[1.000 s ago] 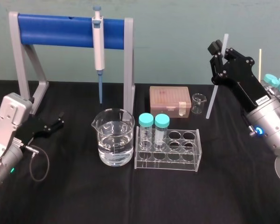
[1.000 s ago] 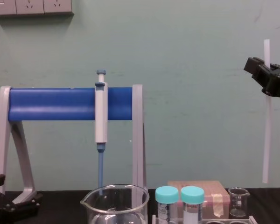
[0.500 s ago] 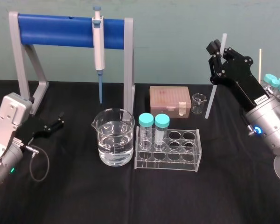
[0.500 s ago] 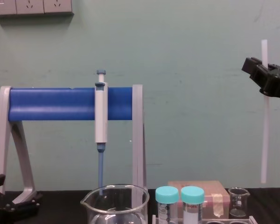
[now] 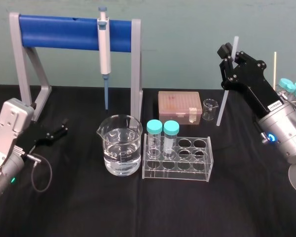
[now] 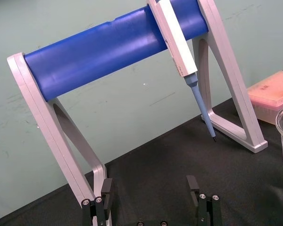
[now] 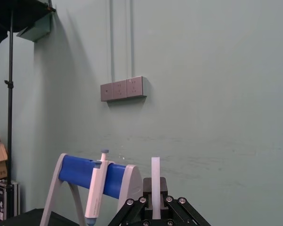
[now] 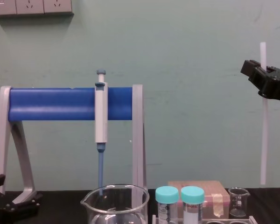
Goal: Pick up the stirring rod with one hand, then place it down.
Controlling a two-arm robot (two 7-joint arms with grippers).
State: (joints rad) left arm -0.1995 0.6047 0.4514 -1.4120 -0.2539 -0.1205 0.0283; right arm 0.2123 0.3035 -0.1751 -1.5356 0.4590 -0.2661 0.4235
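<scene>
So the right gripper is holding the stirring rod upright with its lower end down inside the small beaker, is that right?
Not quite. The right gripper does hold the stirring rod upright, but its lower end hangs in the air beside the small beaker, not inside it; the chest view shows this. The left gripper sits idle at the left.

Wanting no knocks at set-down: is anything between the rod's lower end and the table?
Nothing visible. The stirring rod hangs upright in the right hand; the small beaker stands just left, not beneath.
</scene>
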